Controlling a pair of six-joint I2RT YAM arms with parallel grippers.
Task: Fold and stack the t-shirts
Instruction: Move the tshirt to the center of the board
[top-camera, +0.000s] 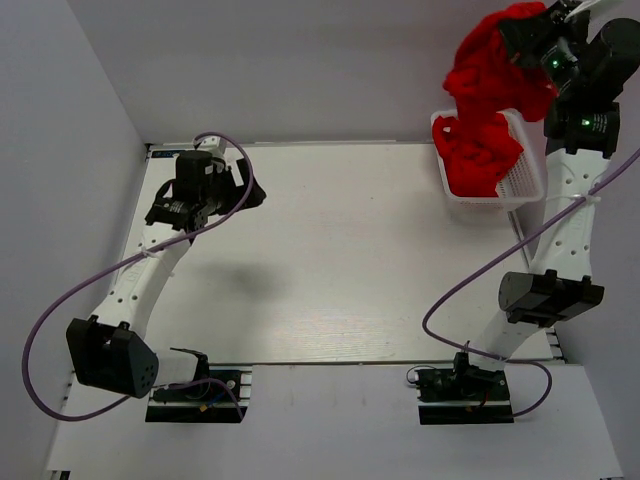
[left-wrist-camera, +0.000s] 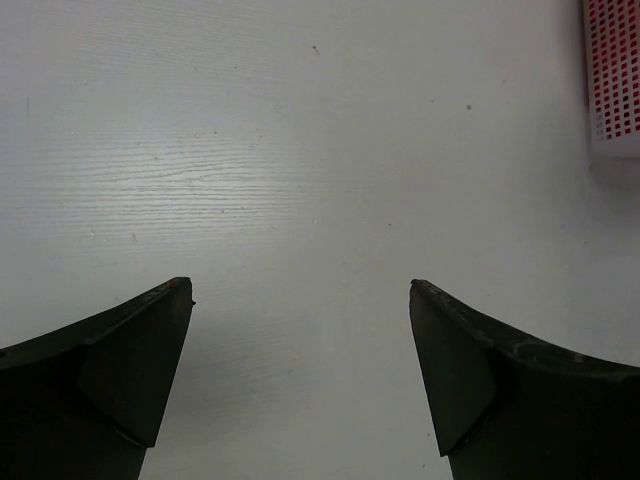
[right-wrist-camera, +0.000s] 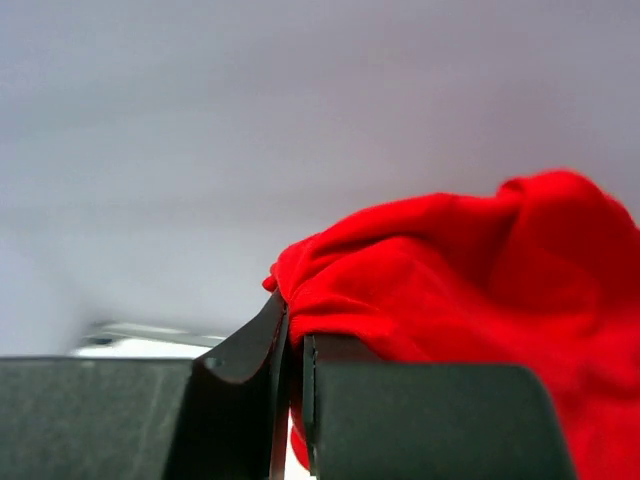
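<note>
My right gripper (top-camera: 515, 35) is raised high above the white mesh basket (top-camera: 525, 180) at the far right, shut on a bright red t-shirt (top-camera: 490, 70) that hangs down bunched toward the basket. More red cloth (top-camera: 475, 160) lies in the basket. In the right wrist view the jaws (right-wrist-camera: 295, 335) pinch a fold of the red t-shirt (right-wrist-camera: 460, 270), which drapes over the right finger. My left gripper (top-camera: 245, 185) is open and empty above the far left of the table; its fingers (left-wrist-camera: 140, 360) frame bare white tabletop.
The basket's corner (left-wrist-camera: 612, 80) shows at the top right of the left wrist view. Grey walls enclose the table on the left, back and right. Purple cables loop off both arms. The arm bases sit at the near edge.
</note>
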